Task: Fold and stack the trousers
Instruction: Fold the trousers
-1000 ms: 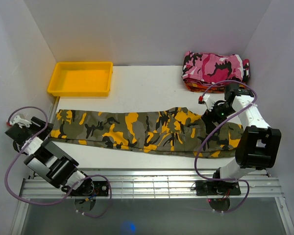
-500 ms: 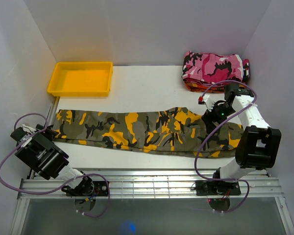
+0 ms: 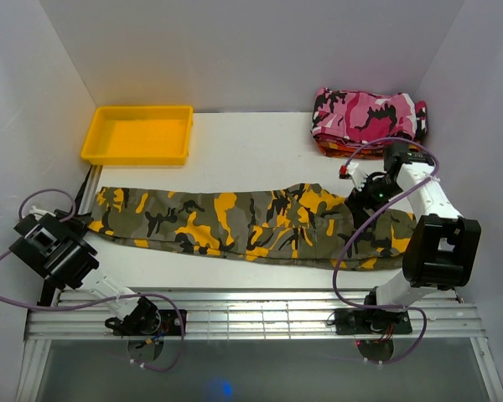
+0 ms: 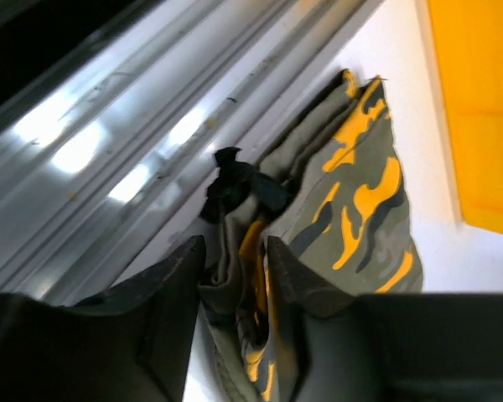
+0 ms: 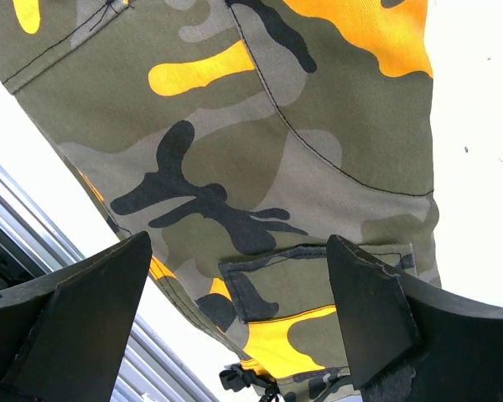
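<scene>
The trousers (image 3: 235,218) lie flat and stretched out across the table, leg ends at the left and waist end at the right. My left gripper (image 3: 82,226) is at the leg ends. In the left wrist view it (image 4: 235,251) is closing on a bunched fold of the cuff of the trousers (image 4: 360,193), next to a black drawstring knot (image 4: 235,180). My right gripper (image 3: 362,197) hovers over the waist part. In the right wrist view it (image 5: 239,243) is wide open and empty above the trousers (image 5: 318,109), a flap pocket between its fingers.
A yellow tray (image 3: 134,157) stands at the back left, also in the left wrist view (image 4: 478,109). A folded pink camouflage garment (image 3: 369,113) lies on an orange-red one (image 3: 335,149) at the back right. Metal rails (image 3: 251,306) run along the near edge. White walls close three sides.
My left arm has swung outward to the left and lower, its gripper staying at the trouser cuff. The right arm and the rest of the trousers have not moved.
</scene>
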Tool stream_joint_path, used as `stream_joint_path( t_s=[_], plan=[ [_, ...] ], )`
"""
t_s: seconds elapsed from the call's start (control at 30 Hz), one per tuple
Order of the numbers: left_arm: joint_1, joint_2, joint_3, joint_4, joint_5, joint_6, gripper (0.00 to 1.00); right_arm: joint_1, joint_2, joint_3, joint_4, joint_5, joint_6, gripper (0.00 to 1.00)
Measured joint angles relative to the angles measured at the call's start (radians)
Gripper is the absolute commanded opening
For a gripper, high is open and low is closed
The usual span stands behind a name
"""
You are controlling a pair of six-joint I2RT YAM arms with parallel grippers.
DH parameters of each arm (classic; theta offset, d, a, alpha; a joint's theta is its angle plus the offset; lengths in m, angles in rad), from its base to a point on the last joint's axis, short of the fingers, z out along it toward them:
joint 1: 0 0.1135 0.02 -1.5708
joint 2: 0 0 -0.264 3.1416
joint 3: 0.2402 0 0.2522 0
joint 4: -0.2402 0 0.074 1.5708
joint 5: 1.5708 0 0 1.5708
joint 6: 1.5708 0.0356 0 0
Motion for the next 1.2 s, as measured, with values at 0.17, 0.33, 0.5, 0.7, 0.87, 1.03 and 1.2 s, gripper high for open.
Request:
stream_joint_path(
  t_s=[0.17, 0.33, 0.5, 0.7, 0.87, 1.03, 1.2],
  plan=[
    [-0.017, 0.033, -0.002, 0.029, 0.074, 0.01, 0.36, 0.0, 0.003, 0.007, -0.003, 0.003, 0.0, 0.9],
    [-0.034, 0.034, -0.008, 0.039, 0.145, 0.024, 0.56, 0.001, 0.003, 0.011, -0.005, 0.003, 0.0, 0.9],
    [-0.043, 0.042, -0.005, 0.039, 0.169, 0.034, 0.32, 0.001, 0.003, 0.011, -0.01, 0.003, 0.0, 0.9],
    [-0.048, 0.047, 0.005, 0.006, 0.21, 0.083, 0.0, 0.001, 0.003, 0.011, -0.011, 0.003, 0.0, 0.9],
    [-0.102, -0.097, 0.031, -0.136, 0.296, 0.187, 0.0, 0.001, 0.003, 0.011, -0.011, 0.002, 0.013, 0.9],
    [-0.193, -0.359, 0.07, -0.229, 0.396, 0.288, 0.0, 0.001, 0.003, 0.011, -0.011, -0.019, 0.041, 0.9],
    [-0.343, -0.567, 0.115, -0.304, 0.477, 0.388, 0.0, 0.001, 0.007, 0.019, -0.014, -0.039, 0.064, 0.9]
  ],
)
